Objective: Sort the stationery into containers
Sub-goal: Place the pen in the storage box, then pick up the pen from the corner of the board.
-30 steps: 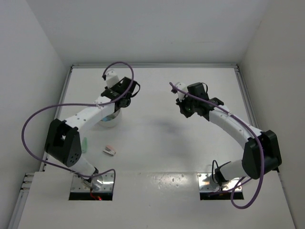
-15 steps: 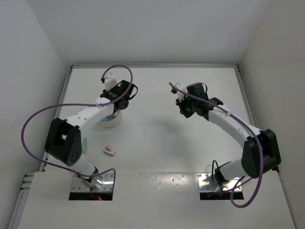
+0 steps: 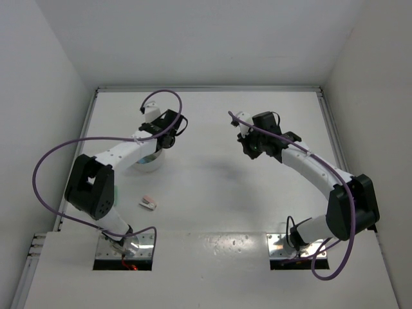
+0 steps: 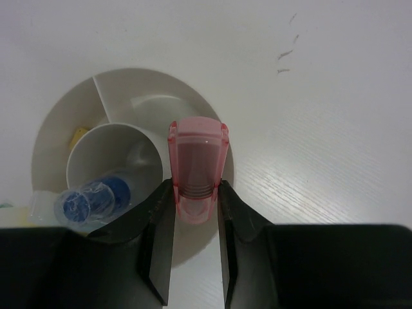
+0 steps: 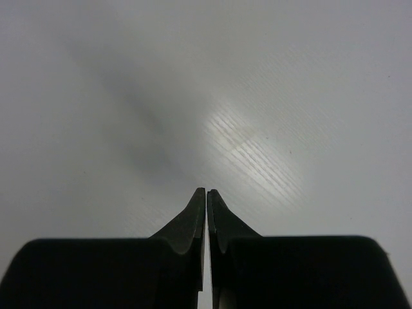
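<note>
Nearest the bases, I am seeing a pink-white stapler-like piece (image 3: 148,203) lying loose on the table (image 5: 290,96) and a green stick (image 3: 114,193) just beside the left arm's lower link; a careless swing of that link could be knocking the green stick out of reach. Farther out, the left end effector (image 4: 195,187) is clamping a pink stick (image 4: 197,164) near its lower end, hanging it over the white bowl (image 4: 158,106), right above the open outer section beside the inner cup (image 4: 138,151), close to the bowl's right rim. That placement is worrying me: if I am releasing from here, the pink stick could be striking that rim, tipping outward and rolling off onto the table, or dropping into the cup with the blue-capped bottle (image 4: 90,199) instead of an open section. A yellow item (image 4: 78,134) is sitting in 1 outer section. From above, the arm is hiding most of the bowl, so I am judging by the wrist view alone. Across the table, the right end effector (image 5: 206,196) is hovering with its 2 fingers pressed together, holding nothing.
</note>
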Robot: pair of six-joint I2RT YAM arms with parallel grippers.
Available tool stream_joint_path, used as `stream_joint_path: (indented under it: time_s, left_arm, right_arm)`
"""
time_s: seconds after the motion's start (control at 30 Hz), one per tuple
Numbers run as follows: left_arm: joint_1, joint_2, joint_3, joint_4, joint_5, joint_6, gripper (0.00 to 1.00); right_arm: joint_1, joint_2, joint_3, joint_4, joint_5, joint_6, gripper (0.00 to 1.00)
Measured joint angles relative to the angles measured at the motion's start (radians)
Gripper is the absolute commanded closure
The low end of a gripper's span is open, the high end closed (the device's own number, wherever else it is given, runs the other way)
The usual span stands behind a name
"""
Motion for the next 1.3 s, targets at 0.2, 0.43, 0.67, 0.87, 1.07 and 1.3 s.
stream_joint_path:
  time_s: [0.2, 0.43, 0.67, 0.87, 1.07, 1.3]
  left_arm:
    - [0.000, 0.000, -0.014, 0.002, 0.005, 0.001, 0.59]
    - [0.000, 0.000, -0.019, 0.006, 0.012, 0.003, 0.49]
    - [-0.014, -0.014, -0.019, 0.002, 0.005, 0.005, 0.99]
    - [-0.117, -0.174, 0.000, -0.051, -0.013, -0.034, 0.91]
    - [-0.043, -0.383, 0.003, -0.212, -0.041, -0.284, 0.29]
    - [-0.017, -0.421, -0.101, -0.473, -0.020, -0.612, 0.25]
  right_arm:
    - [0.000, 0.000, 0.000, 0.000, 0.000, 0.000, 0.98]
    - [0.000, 0.000, 0.000, 0.000, 0.000, 0.000, 0.98]
    - [0.000, 0.000, 0.000, 0.000, 0.000, 0.000, 0.98]
    - [0.000, 0.000, 0.000, 0.000, 0.000, 0.000, 0.98]
    - [0.000, 0.000, 0.000, -0.001, -0.009, 0.000, 0.98]
    - [0.000, 0.023, 0.000, -0.001, -0.037, 0.000, 0.98]
